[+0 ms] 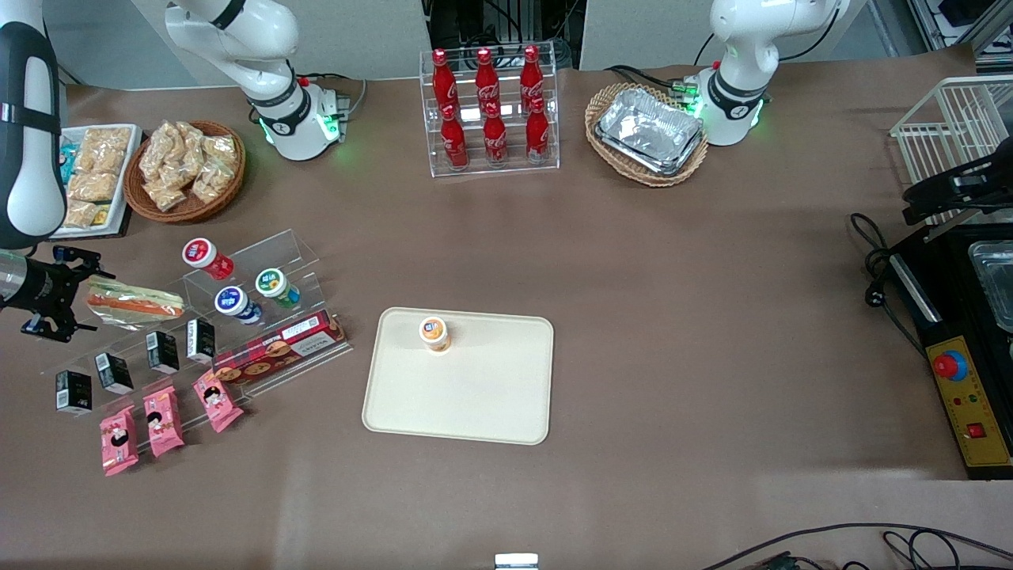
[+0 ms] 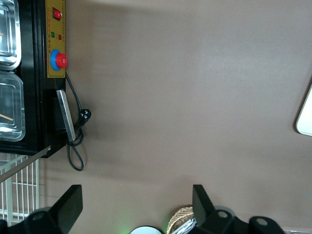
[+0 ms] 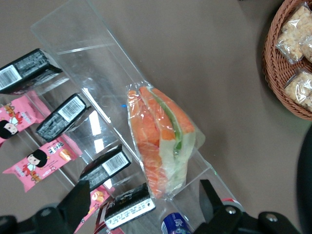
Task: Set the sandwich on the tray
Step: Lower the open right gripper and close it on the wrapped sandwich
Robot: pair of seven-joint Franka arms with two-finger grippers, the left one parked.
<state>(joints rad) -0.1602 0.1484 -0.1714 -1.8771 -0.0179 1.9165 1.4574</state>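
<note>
Brown table, clear stepped rack [image 1: 198,317] at working arm's end. Sandwich [image 1: 134,305] lies on top step, untouched. Gripper [image 1: 49,297] beside it, fingers apart, likely lining up a grasp. Tray [image 1: 475,396] waits mid-table, carrying one cup [image 1: 434,333].

The end effector [image 1: 54,305], just beside the sandwich [image 1: 134,304], has its arm cut off by the frame edge; package labels unreadable.
</note>
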